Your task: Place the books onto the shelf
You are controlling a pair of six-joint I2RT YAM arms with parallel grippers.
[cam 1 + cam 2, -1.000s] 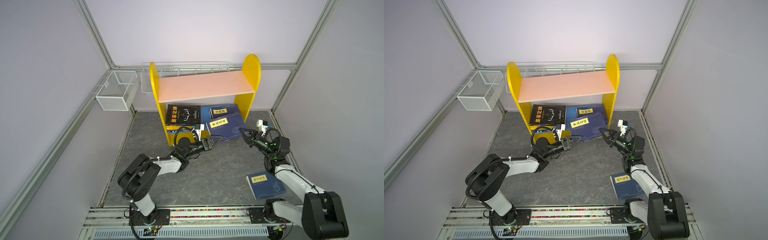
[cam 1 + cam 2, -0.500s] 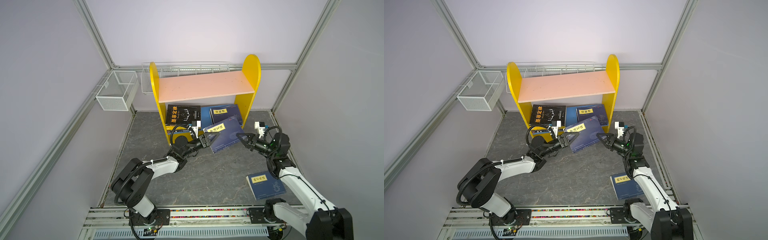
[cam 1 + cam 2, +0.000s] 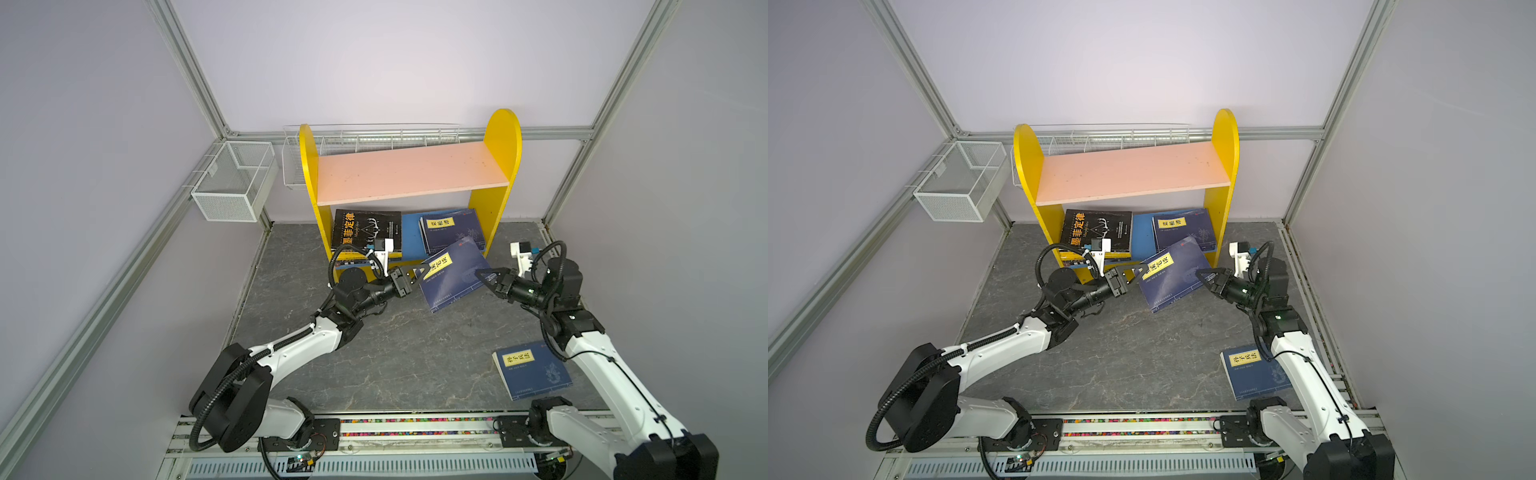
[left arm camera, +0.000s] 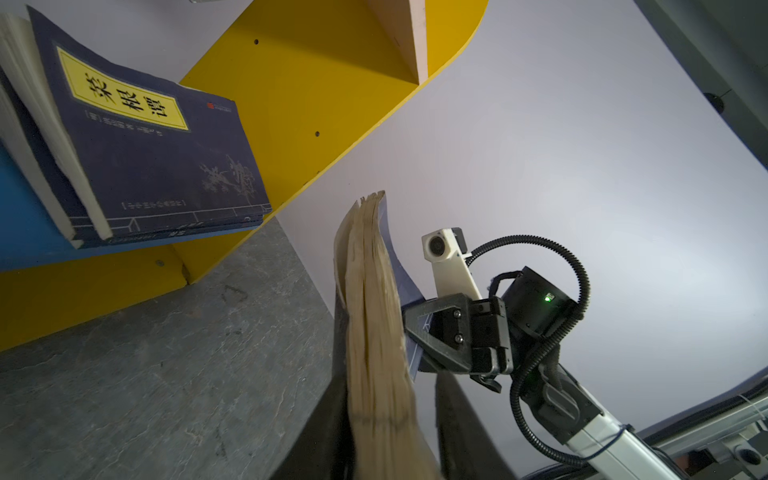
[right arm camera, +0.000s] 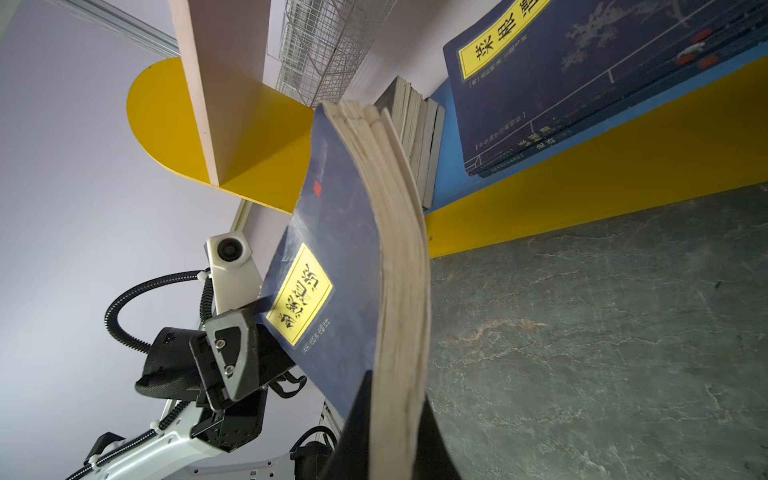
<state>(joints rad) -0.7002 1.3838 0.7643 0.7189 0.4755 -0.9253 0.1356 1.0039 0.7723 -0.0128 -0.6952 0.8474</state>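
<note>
I read four titles. 墨菲定律, in orange, is on the black paperback book (image 3: 365,228) over the blue lower board (image 3: 409,239). The other three are on yellow labels:
- 菜根谭, on the shelved navy paperback (image 3: 455,235).
- 梦溪笔谈, on the tilted navy paperback (image 3: 451,276).
- 孙子兵法, on the floor-lying navy paperback (image 3: 534,372).

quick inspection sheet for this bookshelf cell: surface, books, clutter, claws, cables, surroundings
surface: grey marbled tabletop, one book lying on it.
job's things: navy book held tilted between both arms, in front of the shelf; second navy book flat by the right arm's base; black book and navy stack on the blue lower board; pink board bare.
clutter: nothing seen.
claws: right claw shut on the navy book's edge; left claw straddles its labelled corner, grip unclear.
cables: black loop at left wrist and right wrist, no snag seen.
surroundings: mesh basket on the left frame, wire basket behind the shelf, lilac walls.
</note>
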